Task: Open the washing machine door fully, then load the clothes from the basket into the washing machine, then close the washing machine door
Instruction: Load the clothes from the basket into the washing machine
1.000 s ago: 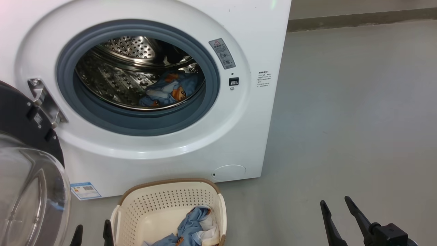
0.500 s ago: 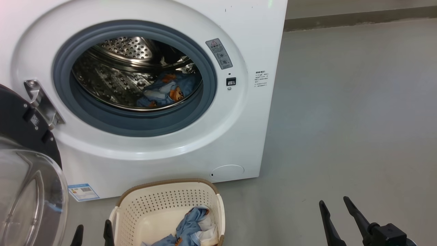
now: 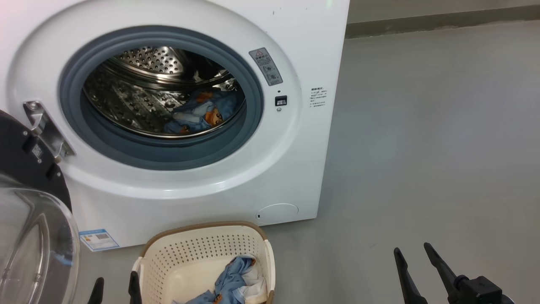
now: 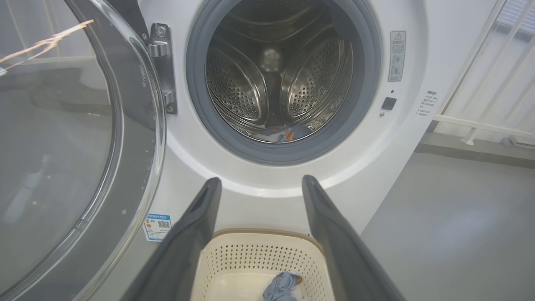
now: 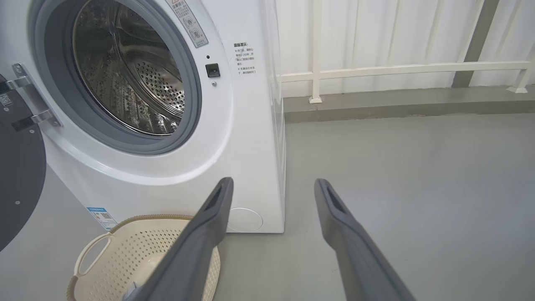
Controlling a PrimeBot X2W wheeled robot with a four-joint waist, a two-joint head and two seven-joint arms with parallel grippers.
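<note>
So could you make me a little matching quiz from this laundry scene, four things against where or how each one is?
Things:
1. washing machine door
2. basket
3. right gripper
4. drum

States:
A. open, above bare grey floor
B. on the floor before the washing machine, a few clothes inside
C. steel, a blue and orange garment lying in it
D. standing wide open at the left

Pairs: 1-D, 2-B, 3-A, 4-C.

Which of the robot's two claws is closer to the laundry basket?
The left. The left gripper sits open right beside the basket, at its left rim; the right gripper, also open, is well off to its right, above the floor.
</note>
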